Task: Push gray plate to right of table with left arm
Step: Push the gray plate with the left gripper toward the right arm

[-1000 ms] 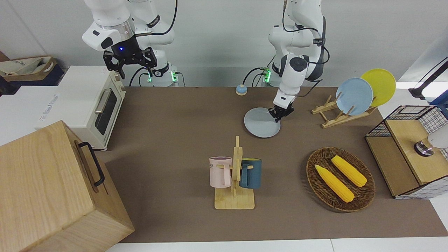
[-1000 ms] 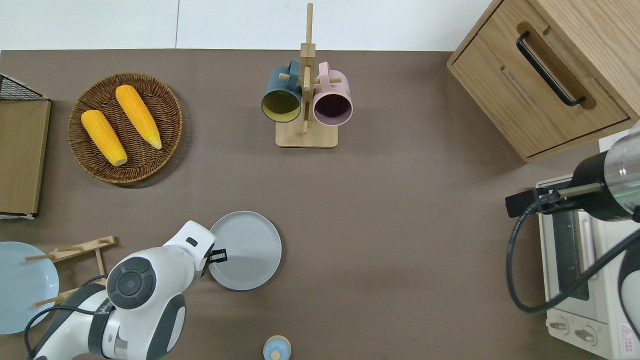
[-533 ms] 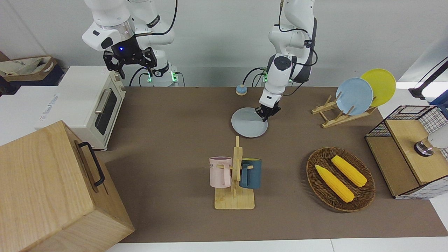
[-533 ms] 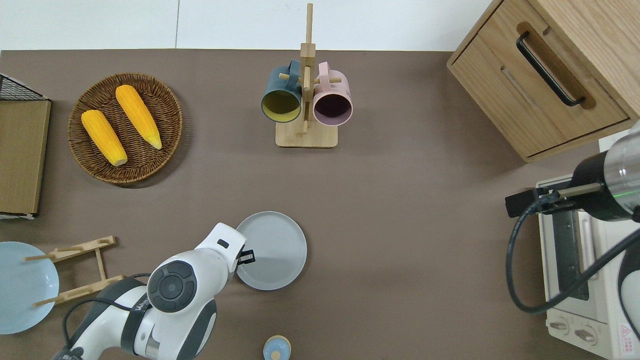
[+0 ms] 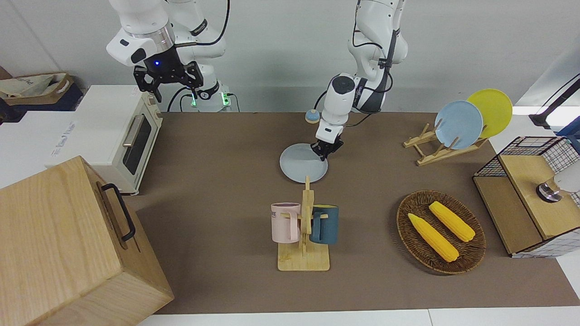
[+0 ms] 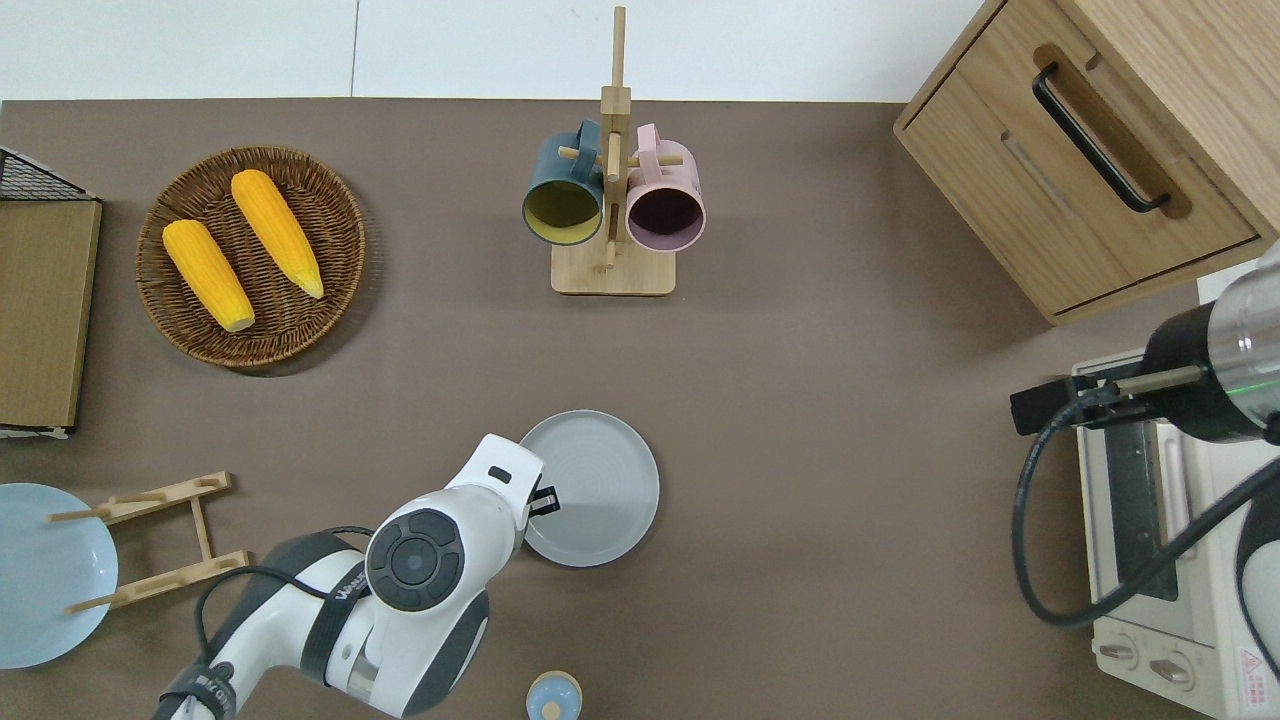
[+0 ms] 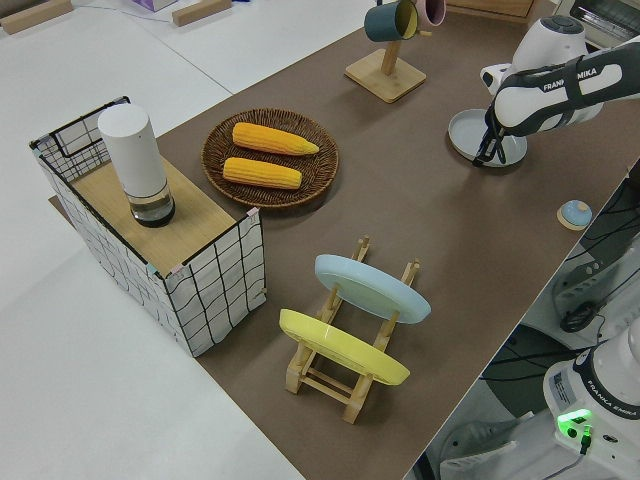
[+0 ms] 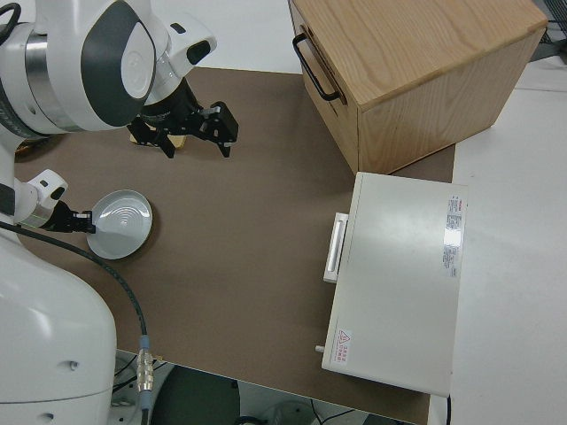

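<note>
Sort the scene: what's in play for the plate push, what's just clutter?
In play: gray plate, left gripper at its rim, table.

Clutter: mug rack, corn basket, plate rack, toaster oven, wooden cabinet, wire basket. Right arm parked.

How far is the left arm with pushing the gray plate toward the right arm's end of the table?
Done: the left gripper is down at the rim of the gray plate. In hand: the plate lies flat about mid-table, nearer to the robots than the mug rack. Left: a long bare stretch of table separates it from the toaster oven at the right arm's end. The right arm is parked.
</note>
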Robot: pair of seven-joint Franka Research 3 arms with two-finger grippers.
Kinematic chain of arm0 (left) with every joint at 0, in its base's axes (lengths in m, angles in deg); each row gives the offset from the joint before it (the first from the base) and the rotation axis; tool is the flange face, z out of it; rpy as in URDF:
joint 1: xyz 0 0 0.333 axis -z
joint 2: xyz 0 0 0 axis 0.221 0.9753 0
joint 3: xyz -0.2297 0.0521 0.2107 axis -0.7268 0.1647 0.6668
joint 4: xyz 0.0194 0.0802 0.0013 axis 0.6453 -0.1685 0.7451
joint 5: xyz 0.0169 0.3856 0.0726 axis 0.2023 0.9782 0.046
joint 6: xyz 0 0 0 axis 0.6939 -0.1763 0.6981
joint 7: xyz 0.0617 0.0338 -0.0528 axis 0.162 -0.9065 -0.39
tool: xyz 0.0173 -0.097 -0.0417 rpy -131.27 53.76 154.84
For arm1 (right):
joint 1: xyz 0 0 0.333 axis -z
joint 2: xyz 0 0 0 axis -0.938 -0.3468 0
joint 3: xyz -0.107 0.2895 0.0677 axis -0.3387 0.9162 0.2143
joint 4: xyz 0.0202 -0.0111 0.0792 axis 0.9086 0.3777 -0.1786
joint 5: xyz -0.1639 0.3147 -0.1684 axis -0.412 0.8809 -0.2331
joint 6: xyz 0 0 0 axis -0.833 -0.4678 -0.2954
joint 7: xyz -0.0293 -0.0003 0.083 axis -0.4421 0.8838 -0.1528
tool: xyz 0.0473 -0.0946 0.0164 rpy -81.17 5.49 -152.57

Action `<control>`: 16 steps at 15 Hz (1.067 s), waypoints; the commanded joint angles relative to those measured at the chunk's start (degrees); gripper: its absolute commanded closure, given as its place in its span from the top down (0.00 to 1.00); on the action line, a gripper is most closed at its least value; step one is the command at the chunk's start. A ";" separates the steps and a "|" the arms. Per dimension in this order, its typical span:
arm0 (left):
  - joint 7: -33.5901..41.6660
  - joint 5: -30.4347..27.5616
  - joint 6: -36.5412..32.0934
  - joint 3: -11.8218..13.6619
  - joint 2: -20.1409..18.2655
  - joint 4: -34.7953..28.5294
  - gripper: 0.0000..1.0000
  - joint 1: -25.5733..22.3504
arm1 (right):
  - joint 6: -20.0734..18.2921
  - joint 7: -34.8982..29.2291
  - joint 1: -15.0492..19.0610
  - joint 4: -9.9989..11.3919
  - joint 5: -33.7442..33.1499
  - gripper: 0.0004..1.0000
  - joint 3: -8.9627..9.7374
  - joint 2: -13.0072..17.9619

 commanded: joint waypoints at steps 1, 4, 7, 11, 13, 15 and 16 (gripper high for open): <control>-4.50 -0.61 0.87 -0.08 7.58 5.55 0.00 3.29 | -0.83 -0.05 1.15 -0.45 0.59 0.98 0.77 0.17; -9.15 -0.17 0.26 -0.08 9.61 9.42 0.00 5.66 | -0.83 -0.14 1.15 -0.45 0.59 0.98 0.77 0.17; -12.50 0.09 0.08 -0.08 11.10 11.88 0.00 7.69 | -0.83 -0.05 1.15 -0.45 0.59 0.98 0.77 0.17; -15.75 0.09 -0.01 0.00 12.95 14.87 0.00 10.06 | -0.83 -0.05 1.15 -0.45 0.59 0.98 0.77 0.17; -16.81 0.09 -0.10 0.00 14.18 16.80 0.00 10.77 | -0.83 -0.05 1.15 -0.45 0.59 0.98 0.77 0.17; -18.48 0.09 -0.19 0.00 15.58 18.48 0.00 11.91 | -0.83 -0.05 1.15 -0.45 0.59 0.98 0.77 0.17; -19.27 0.18 -0.19 0.09 16.46 19.53 0.00 12.61 | -0.83 -0.14 1.15 -0.45 0.59 0.98 0.77 0.17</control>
